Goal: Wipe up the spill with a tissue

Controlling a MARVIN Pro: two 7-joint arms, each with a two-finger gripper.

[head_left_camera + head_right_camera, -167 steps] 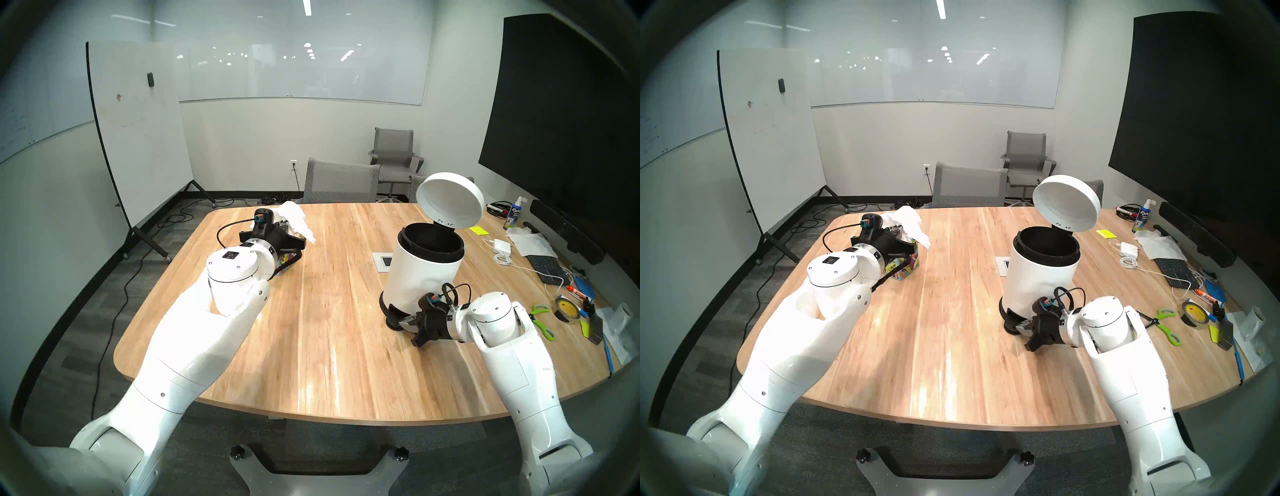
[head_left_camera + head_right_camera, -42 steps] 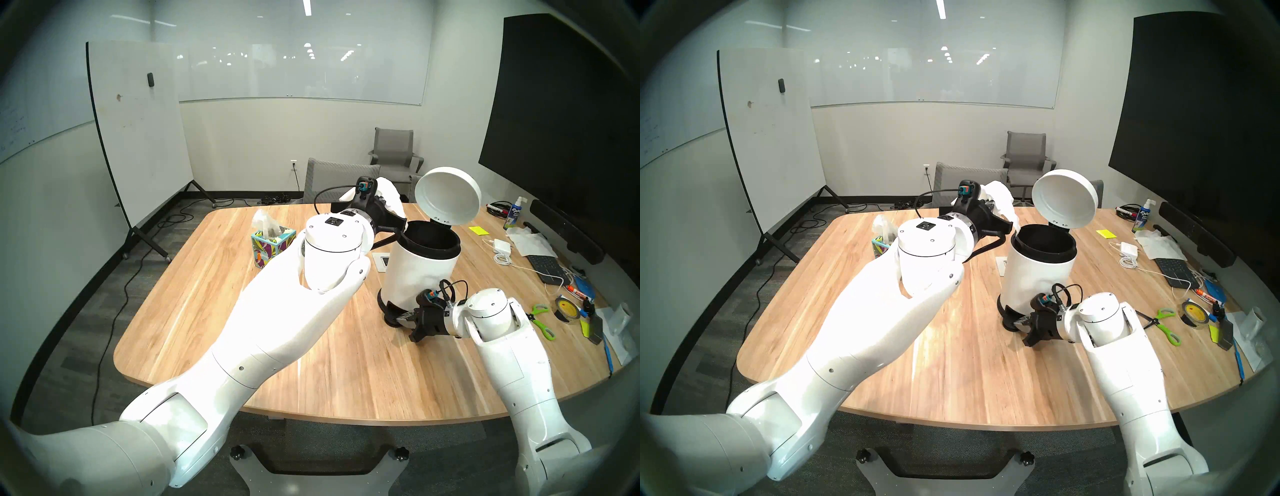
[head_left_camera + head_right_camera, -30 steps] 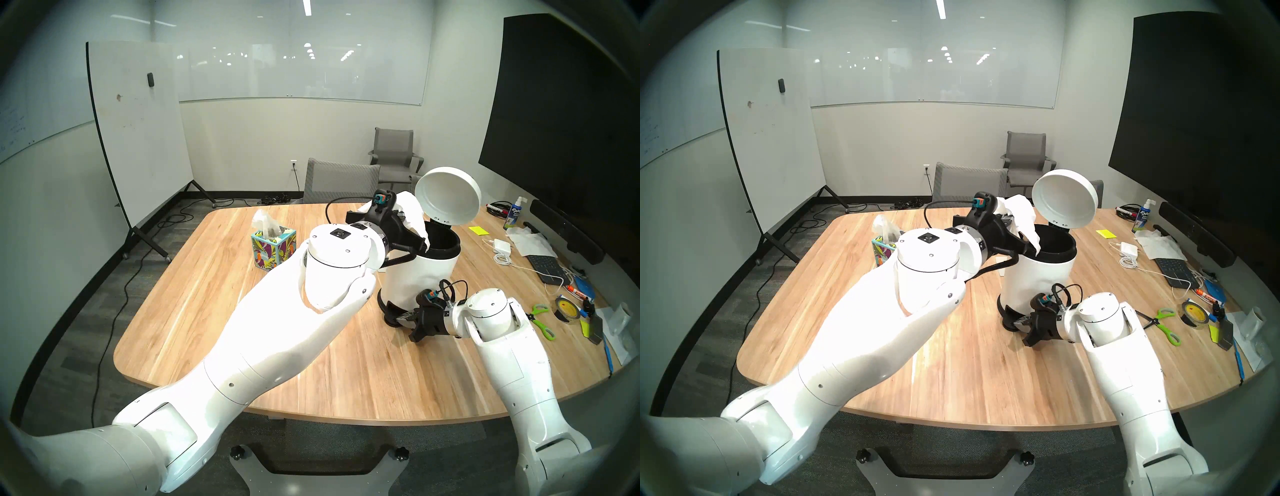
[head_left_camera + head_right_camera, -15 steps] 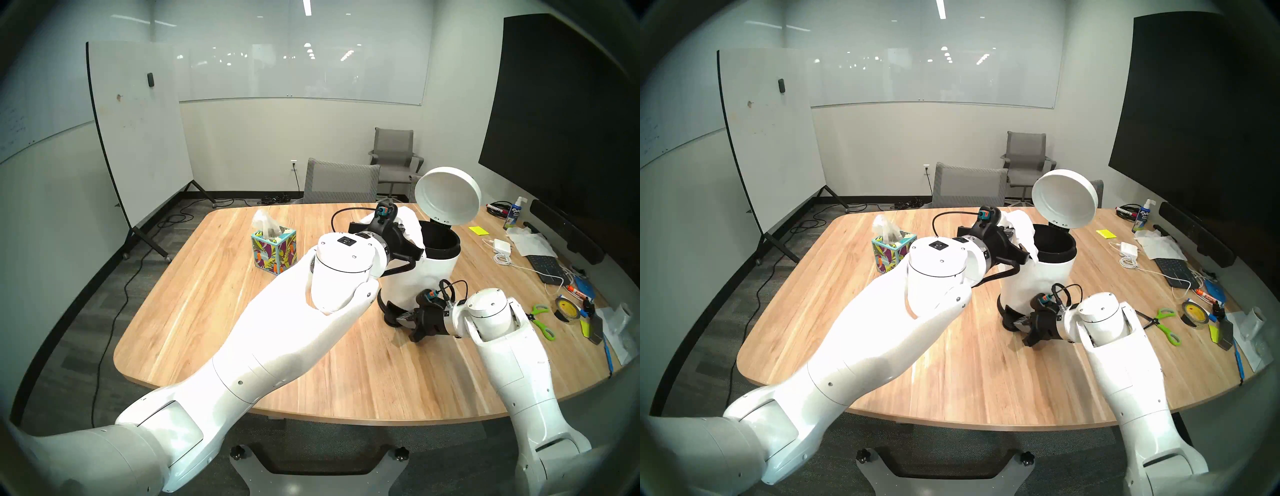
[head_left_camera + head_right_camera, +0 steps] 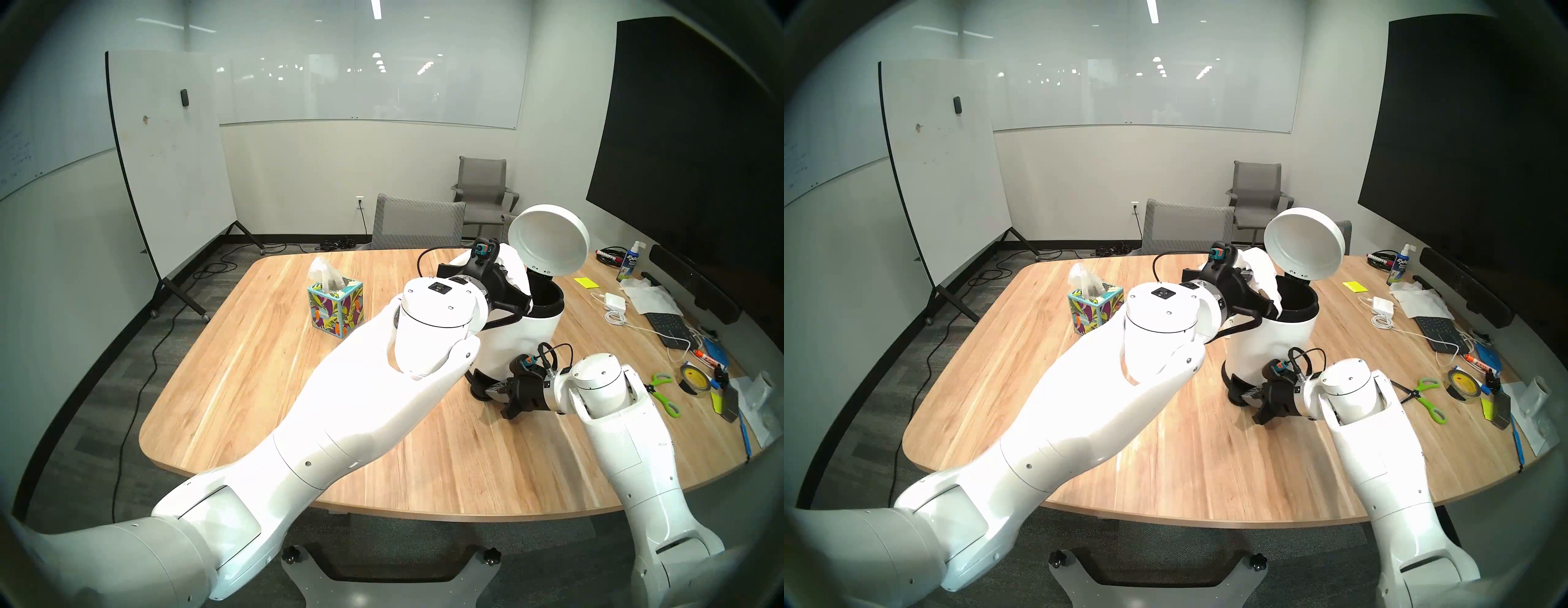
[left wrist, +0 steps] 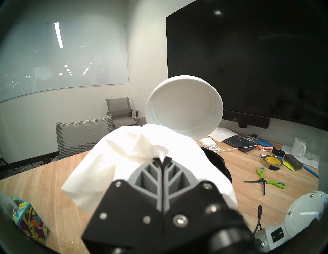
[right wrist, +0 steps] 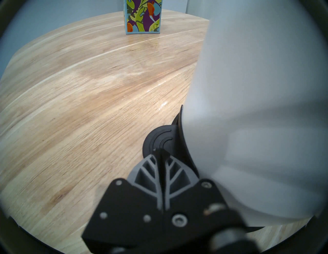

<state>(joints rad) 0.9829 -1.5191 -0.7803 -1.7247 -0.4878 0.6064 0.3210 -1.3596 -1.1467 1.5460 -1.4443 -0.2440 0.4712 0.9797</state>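
My left gripper (image 6: pixel 161 158) is shut on a crumpled white tissue (image 6: pixel 142 150), which drapes over its fingertips. In the head views the gripper (image 5: pixel 502 276) holds the tissue (image 5: pixel 515 271) over the near left rim of the open white pedal bin (image 5: pixel 522 335), and a corner of the tissue (image 5: pixel 1261 271) hangs into the dark opening. The bin's lid (image 5: pixel 547 240) stands raised. My right gripper (image 7: pixel 160 152) is shut, with its tips on the bin's black pedal (image 7: pixel 158 140) at the base. No dark spill shows on the table in any view.
A toucan-print tissue box (image 5: pixel 337 308) stands left of the bin, with a tissue sticking up from it. Green scissors (image 5: pixel 662 390), a tape roll (image 5: pixel 693 378), a keyboard (image 5: pixel 666 327) and cables crowd the table's right side. Grey chairs (image 5: pixel 418 225) stand behind the far edge.
My left arm carried the tissue from the tissue box rightward to the bin, and in the last half second further over the opening. My right gripper stayed on the pedal; the lid stayed up.
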